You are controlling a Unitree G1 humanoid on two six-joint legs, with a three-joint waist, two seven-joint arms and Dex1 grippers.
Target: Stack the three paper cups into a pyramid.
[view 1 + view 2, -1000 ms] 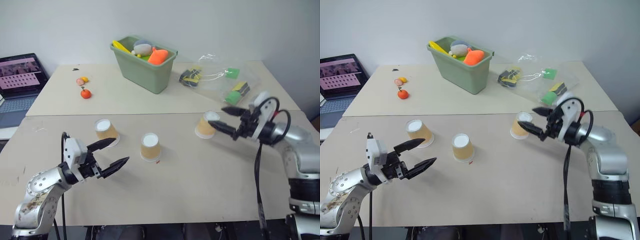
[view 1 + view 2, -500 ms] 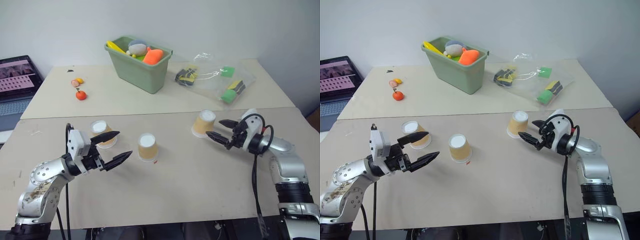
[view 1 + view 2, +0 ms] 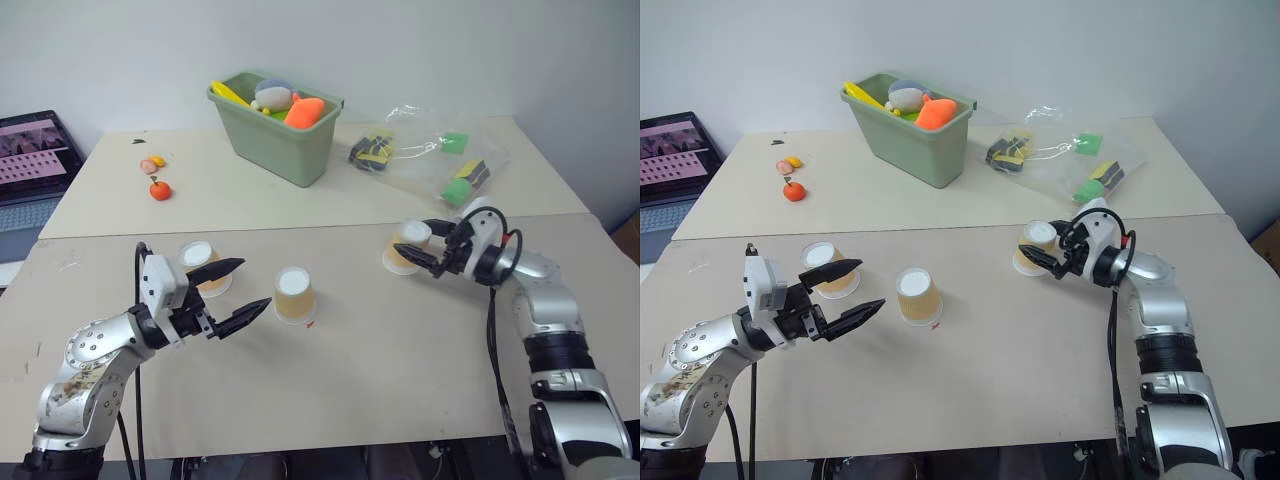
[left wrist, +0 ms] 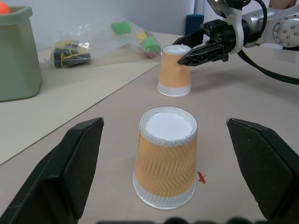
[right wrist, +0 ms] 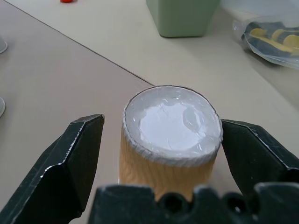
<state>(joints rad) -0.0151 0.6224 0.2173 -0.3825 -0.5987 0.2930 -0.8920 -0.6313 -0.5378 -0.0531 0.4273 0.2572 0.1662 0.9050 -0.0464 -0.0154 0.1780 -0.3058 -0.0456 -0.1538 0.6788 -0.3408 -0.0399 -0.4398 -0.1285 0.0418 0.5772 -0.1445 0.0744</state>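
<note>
We see three upturned cups (image 3: 296,294) apart on the table (image 3: 380,350); right gripper (image 3: 418,246) straddles one.

Right pincer reaches the right-hand cup

A second ago the right pincer (image 3: 425,254) hung beside the cup (image 3: 407,246) at the right of centre in the frame, fingers spread wide; now it has slid left and its fingers (image 5: 77,158) flank the cup's sides, about as wide as before. Whether they touch the paper I cannot tell. The cup stands where it stood.
</note>
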